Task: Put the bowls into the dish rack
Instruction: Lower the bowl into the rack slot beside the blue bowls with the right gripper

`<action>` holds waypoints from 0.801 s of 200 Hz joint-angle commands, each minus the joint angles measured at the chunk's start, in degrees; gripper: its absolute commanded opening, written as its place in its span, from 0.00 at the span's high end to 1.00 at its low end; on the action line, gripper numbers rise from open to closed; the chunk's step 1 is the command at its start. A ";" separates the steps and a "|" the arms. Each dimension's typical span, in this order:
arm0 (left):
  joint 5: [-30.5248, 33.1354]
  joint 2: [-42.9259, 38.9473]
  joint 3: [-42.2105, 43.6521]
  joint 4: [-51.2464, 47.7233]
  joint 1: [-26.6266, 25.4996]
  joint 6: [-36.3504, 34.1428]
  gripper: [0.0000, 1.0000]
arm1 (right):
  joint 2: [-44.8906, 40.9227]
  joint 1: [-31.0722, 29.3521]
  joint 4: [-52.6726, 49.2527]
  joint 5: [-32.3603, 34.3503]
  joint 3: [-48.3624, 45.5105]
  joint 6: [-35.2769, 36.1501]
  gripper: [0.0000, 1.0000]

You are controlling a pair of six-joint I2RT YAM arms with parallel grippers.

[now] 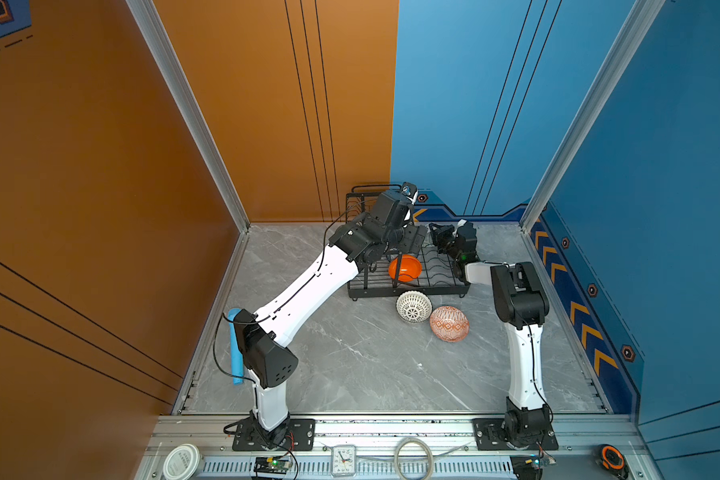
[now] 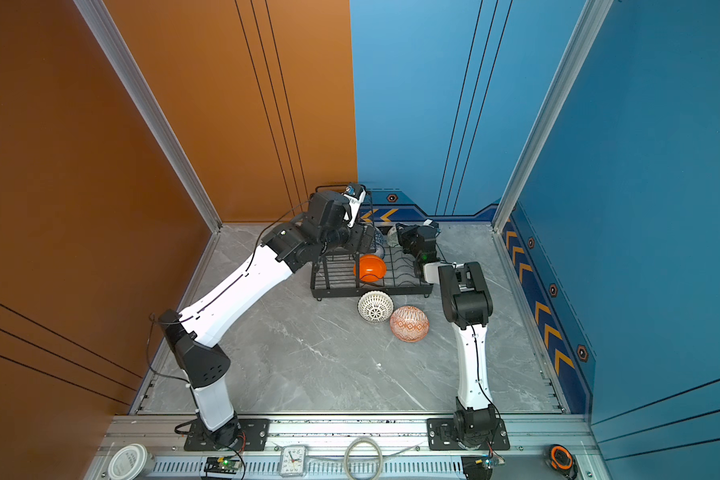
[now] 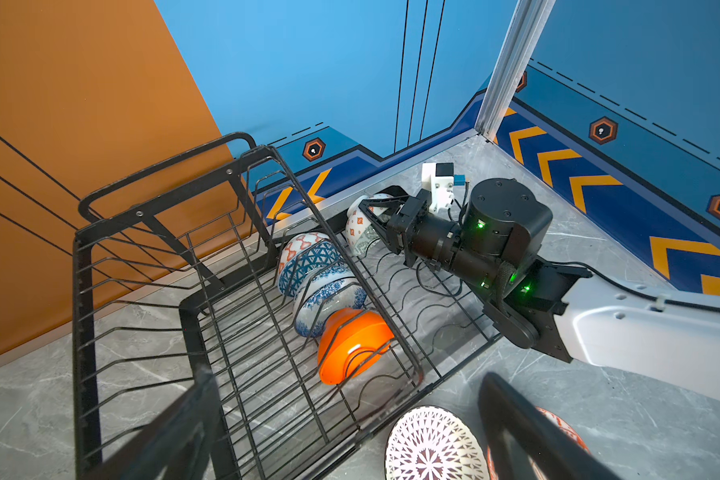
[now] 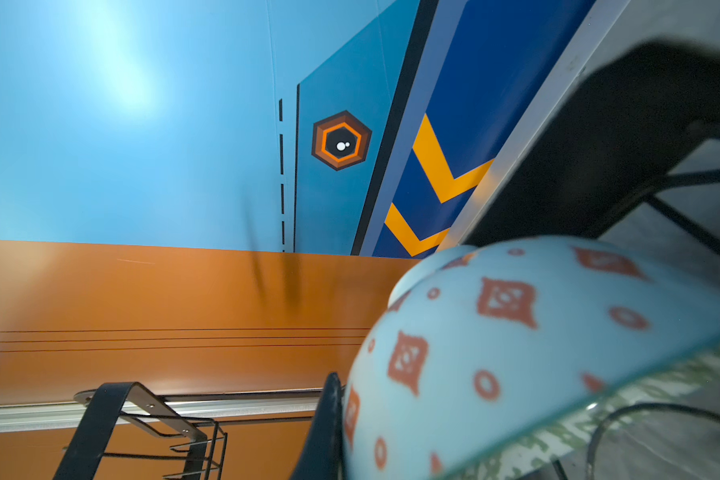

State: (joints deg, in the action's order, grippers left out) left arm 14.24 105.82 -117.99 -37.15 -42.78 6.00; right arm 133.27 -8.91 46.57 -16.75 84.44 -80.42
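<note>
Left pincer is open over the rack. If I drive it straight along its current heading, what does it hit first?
Most likely the dish rack: upper shelf wires cross directly ahead of the open left pincer, with the plain orange bowl just behind them. Depth is hard to judge here.

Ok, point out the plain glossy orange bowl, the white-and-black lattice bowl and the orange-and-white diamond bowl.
plain glossy orange bowl (image 3: 352, 347): left wrist view, outer wall.
white-and-black lattice bowl (image 1: 413, 306): in a top view, patterned middle.
orange-and-white diamond bowl (image 1: 449, 323): in a top view, patterned middle.
</note>
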 commanded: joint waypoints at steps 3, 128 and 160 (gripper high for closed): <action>-1.31 0.68 -1.45 -0.95 0.35 0.25 0.02 | -3.05 -1.60 -0.18 2.70 -1.92 -1.43 1.00; -0.72 0.09 -1.14 -0.91 -0.24 0.20 0.02 | -5.75 -3.82 -15.22 9.02 -0.62 -3.54 1.00; -0.46 -0.26 -0.85 -0.99 -0.28 0.11 0.02 | -5.23 -3.64 -19.33 8.45 1.46 -2.82 0.99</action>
State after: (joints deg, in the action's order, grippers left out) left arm 14.26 105.89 -117.99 -37.17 -42.81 6.02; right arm 129.40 -11.60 35.64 -6.57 84.55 -82.59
